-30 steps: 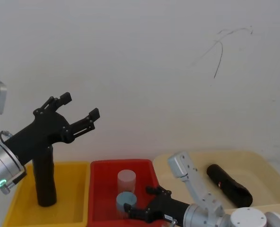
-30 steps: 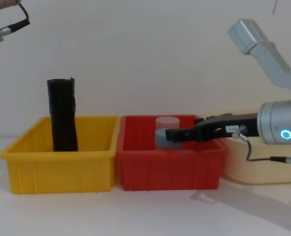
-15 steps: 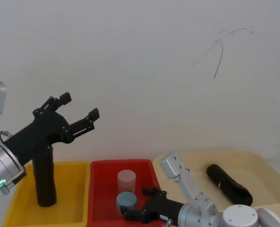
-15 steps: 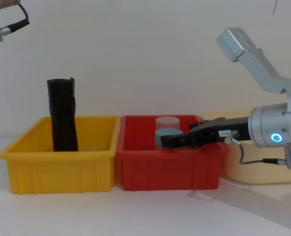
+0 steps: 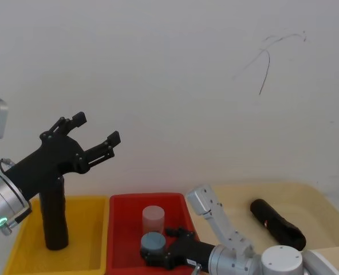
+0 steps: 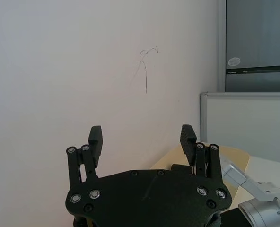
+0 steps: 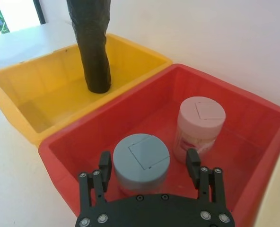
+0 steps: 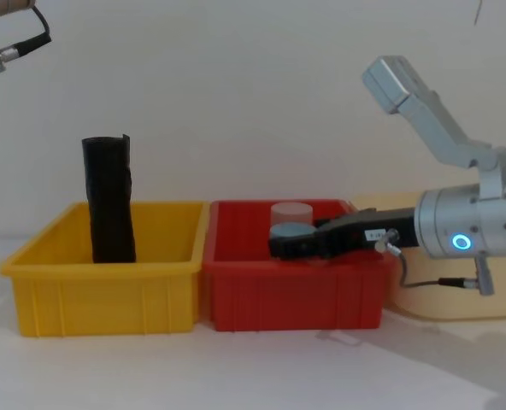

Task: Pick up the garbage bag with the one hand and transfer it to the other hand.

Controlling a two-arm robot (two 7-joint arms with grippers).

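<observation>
One garbage bag (image 5: 54, 220) (image 8: 109, 201) (image 7: 92, 42), a black crinkly roll, stands upright in the yellow bin (image 5: 83, 252). A second like roll (image 5: 276, 224) lies in the beige tub (image 5: 318, 209). High above the yellow bin my left gripper (image 5: 96, 128) (image 6: 141, 137) stands open and holds nothing. My right gripper (image 7: 149, 161) (image 5: 155, 255) (image 8: 283, 243) is low inside the red bin (image 7: 144, 101), open, with one finger on each side of a blue-lidded jar (image 7: 141, 158).
A pink-lidded clear jar (image 7: 200, 124) (image 5: 153, 217) stands behind the blue-lidded one in the red bin. The three bins sit side by side against a white wall (image 5: 175, 86). The right arm's silver elbow (image 8: 407, 90) rises above the beige tub.
My right gripper has slid leftward, deeper into the red bin, until its fingers flank the blue-lidded jar. The left arm and both rolls have not moved.
</observation>
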